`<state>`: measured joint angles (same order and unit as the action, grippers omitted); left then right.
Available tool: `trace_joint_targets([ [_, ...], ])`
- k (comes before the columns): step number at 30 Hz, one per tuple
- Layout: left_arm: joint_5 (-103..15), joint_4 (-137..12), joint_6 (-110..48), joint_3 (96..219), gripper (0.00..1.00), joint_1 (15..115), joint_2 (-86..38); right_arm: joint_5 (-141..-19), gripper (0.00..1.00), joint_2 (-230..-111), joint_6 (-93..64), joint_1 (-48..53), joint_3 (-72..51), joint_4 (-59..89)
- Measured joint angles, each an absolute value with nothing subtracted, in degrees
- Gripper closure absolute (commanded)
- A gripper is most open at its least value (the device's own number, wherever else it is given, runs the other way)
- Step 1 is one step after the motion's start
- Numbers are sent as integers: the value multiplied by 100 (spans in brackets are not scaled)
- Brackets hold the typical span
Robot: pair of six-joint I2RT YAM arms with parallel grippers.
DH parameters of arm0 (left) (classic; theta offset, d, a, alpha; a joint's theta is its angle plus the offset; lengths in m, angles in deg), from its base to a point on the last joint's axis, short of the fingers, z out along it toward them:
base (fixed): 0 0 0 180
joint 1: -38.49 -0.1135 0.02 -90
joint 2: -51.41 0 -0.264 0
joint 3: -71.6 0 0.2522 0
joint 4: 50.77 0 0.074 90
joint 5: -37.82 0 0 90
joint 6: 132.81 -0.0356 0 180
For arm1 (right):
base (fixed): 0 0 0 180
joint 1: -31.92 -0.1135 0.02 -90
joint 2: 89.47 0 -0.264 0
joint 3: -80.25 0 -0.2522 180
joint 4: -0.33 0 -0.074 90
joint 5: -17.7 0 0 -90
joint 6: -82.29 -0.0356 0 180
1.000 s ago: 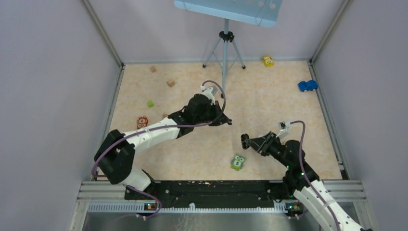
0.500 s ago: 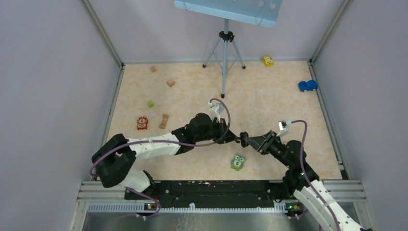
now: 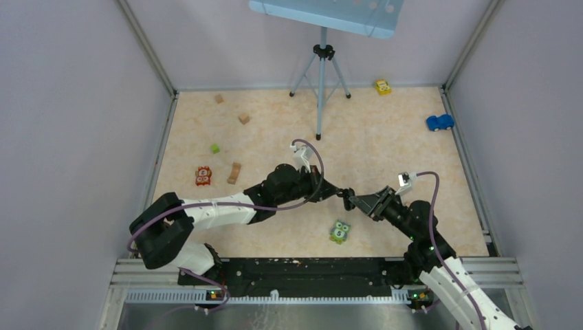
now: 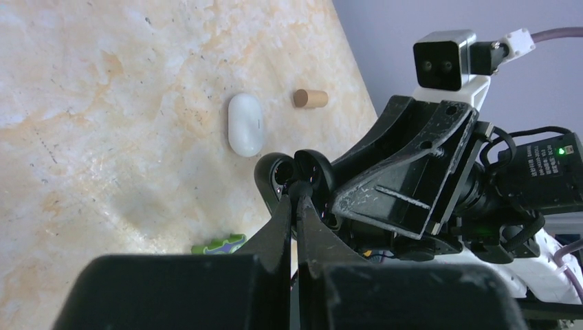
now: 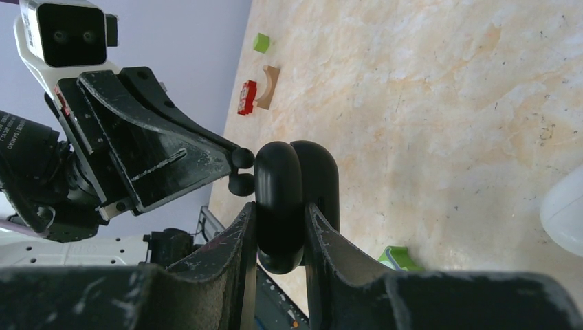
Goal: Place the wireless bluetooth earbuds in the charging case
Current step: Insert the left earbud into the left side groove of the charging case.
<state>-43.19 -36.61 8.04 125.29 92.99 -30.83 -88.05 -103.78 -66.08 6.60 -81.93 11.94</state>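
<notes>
Charging case [image 5: 297, 180] – black, rounded, in R claw [image 5: 280, 218]

Lilac walls [image 3: 75, 103] enclose a beige marbled tabletop [image 3: 385, 137].

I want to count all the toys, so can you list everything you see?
tripod: one, grey with blue board, back middle
toy cars: two, yellow and blue, back right
tan blocks: four, two cubes back left, arch left, cylinder
green cube: one, left
owl blocks: two, red left, green near
white case: one, beside the cylinder
black case: one, in right end effector
black earbud: one, apparently, pinched by left end effector
arms: two, left and right, white and black
</notes>
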Motion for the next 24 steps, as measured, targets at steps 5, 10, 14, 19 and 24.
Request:
trace_joint_targets([
  [5, -4437, -3538, 828, 12572, 100, 9306, -3197, -8805, 94, -10380, -6650, 660, -8230, 1170],
  [10, -4531, -3556, 826, 12586, 100, 9332, -3288, -8805, 95, -10380, -6676, 660, -8230, 1156],
  [14, -4586, -3538, 832, 12586, 100, 9345, -3288, -8805, 94, -10380, -6696, 660, -8230, 1152],
  [19, -4603, -3501, 850, 12629, 100, 9369, -3413, -8807, 94, -10380, -6718, 660, -8230, 1152],
  [24, -4583, -3497, 852, 12741, 100, 9385, -3555, -8800, 95, -10380, -6733, 660, -8230, 1154],
])
